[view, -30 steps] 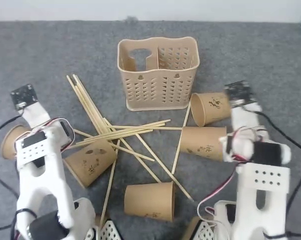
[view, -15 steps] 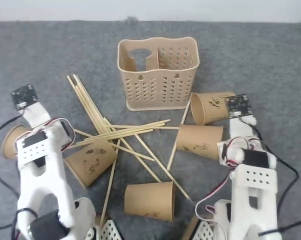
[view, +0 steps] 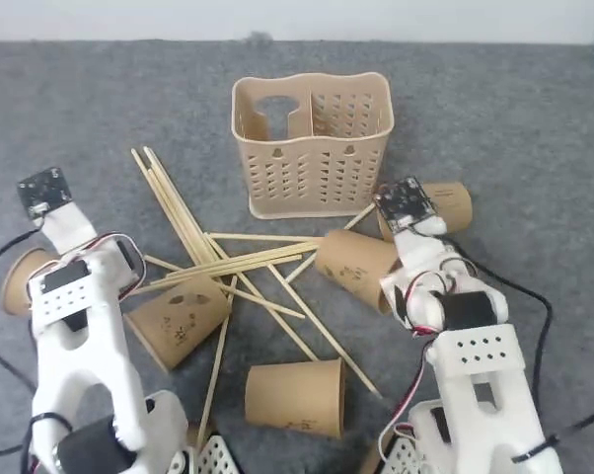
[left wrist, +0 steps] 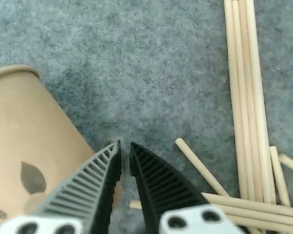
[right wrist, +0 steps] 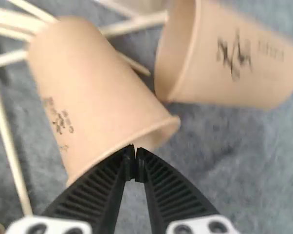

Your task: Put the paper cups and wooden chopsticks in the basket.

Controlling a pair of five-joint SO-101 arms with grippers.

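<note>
1. Paper cup (right wrist: 93, 97) lies on its side, its rim pinched between the closed jaws of the right gripper (right wrist: 135, 152). In the high view it sits near the front right corner of the basket (view: 312, 148), over some of the strewn sticks.
2. A second cup (right wrist: 229, 63), also on its side, lies just beside the held one, its mouth towards it.
3. The basket stands upright on the grey bench (view: 534, 128), divided into two compartments.
4. The left gripper (left wrist: 125, 148) points down at the bench, its jaws drawn to a narrow slit with nothing between them. A leaf-printed cup (left wrist: 25, 146) lies just beside it.
5. Wooden chopsticks (view: 174, 207) lie in a bundle left of the basket, with others crossed in front of it.
6. Three further cups (view: 297, 397) lie on their sides nearer the arms.
</note>
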